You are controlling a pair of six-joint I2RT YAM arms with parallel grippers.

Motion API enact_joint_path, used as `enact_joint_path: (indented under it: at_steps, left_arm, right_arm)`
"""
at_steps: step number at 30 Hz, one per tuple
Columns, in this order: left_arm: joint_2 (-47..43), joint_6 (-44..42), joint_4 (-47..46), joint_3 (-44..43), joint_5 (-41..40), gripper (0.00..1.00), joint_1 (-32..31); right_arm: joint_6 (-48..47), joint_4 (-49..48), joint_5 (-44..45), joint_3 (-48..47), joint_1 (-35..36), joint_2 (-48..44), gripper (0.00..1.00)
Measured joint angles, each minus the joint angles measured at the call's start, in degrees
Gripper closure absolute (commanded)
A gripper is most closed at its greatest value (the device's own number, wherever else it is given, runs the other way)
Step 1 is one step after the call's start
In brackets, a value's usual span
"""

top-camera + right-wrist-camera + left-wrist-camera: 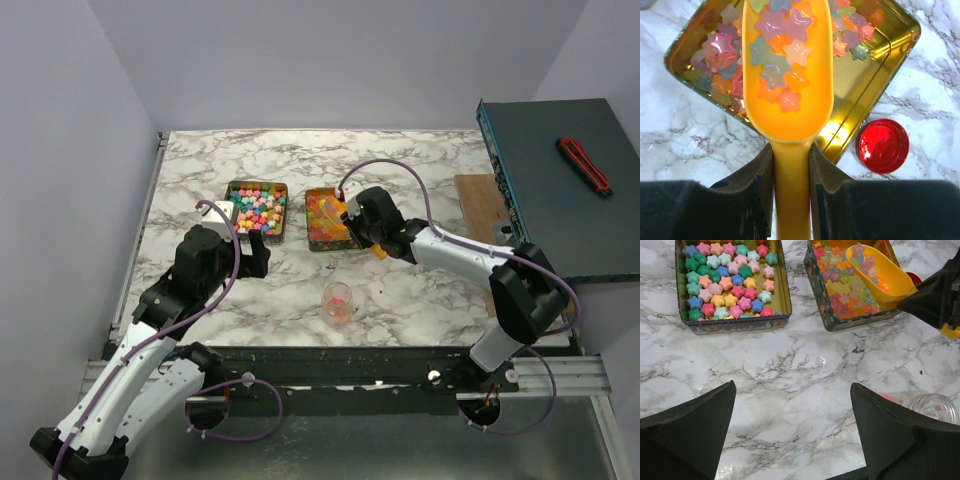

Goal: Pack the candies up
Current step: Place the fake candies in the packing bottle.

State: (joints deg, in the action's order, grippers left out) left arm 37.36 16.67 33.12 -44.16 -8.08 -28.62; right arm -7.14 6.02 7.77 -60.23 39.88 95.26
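Gripping the handle of the yellow-orange scoop (pixel 790 120) with the right jaws, closed on it from both sides. Carrying a heap of glossy star-shaped candies (pixel 782 50) in its bowl, over the open gold tin (pixel 875 70) with the rest of the jellies. Holding the left jaws wide apart and empty, high over the bench (pixel 800 370), short of the second tin (pixel 784 285) of pastel sweets.

Judged as mid-transfer: scoop loaded, load not yet delivered. Next, most likely: carrying the scoop level toward the small clear jar (pixel 339 300) nearer the arms, already holding a few sweets, then tipping slowly over its narrow mouth to avoid spills. Just beside the gold tin, a red cap (pixel 882 146), off the jar.
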Motion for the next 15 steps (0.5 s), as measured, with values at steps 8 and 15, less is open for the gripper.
enact_joint_path:
  at_steps: [8,15]
  left_arm:
    - [0.00,-0.02,-0.02,0.07,-0.15,0.01,0.00]
    - [-0.17,-0.02,-0.02,0.09,-0.35,0.01,0.00]
  right_arm:
    - [0.04,-0.50,-1.49,3.41,0.00,-9.09,0.99]
    - [-0.02,1.11,-1.73,2.49,-0.15,-11.23,0.99]
